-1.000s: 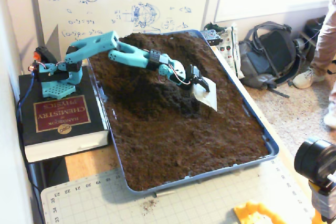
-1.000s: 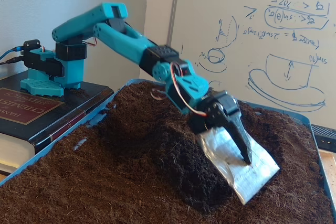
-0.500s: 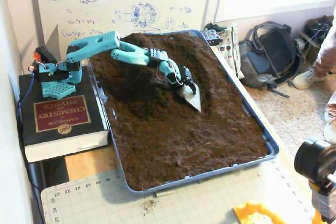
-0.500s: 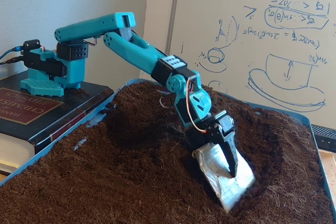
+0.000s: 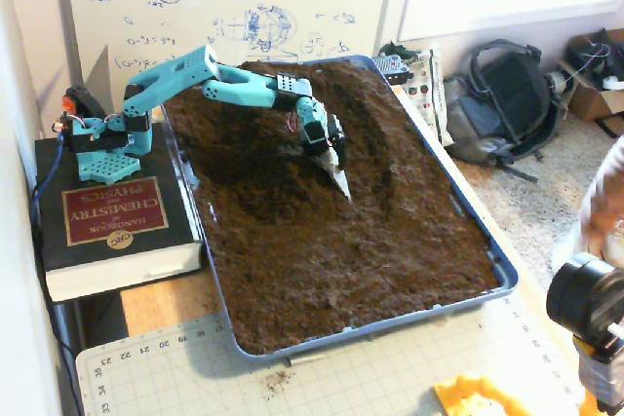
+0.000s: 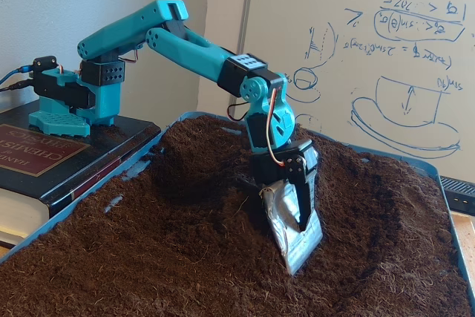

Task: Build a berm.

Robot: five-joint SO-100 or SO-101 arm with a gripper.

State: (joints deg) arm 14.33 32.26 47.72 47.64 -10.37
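The teal arm reaches out from its base on a thick chemistry handbook (image 5: 102,226) and angles its tool (image 5: 339,180) down into the soil of a blue tray (image 5: 502,270). In a fixed view the tool (image 6: 297,246) carries a silvery scoop-like blade (image 6: 293,231) whose tip is sunk in the dirt; whether the two fingers are spread or closed I cannot tell, since the blade covers one of them.

The berm (image 5: 390,143) rises just beside the tool, on its side away from the arm's base, a curved ridge of loose brown soil with a shallow trough between it and the blade. In a fixed view the berm (image 6: 371,176) is the raised mass behind the tool.

Beyond the tray's far edge, well apart from the tool, lie a dark backpack (image 5: 507,94) and a whiteboard (image 5: 234,7). A gridded cutting mat (image 5: 341,377) covers the counter at the tray's near end.
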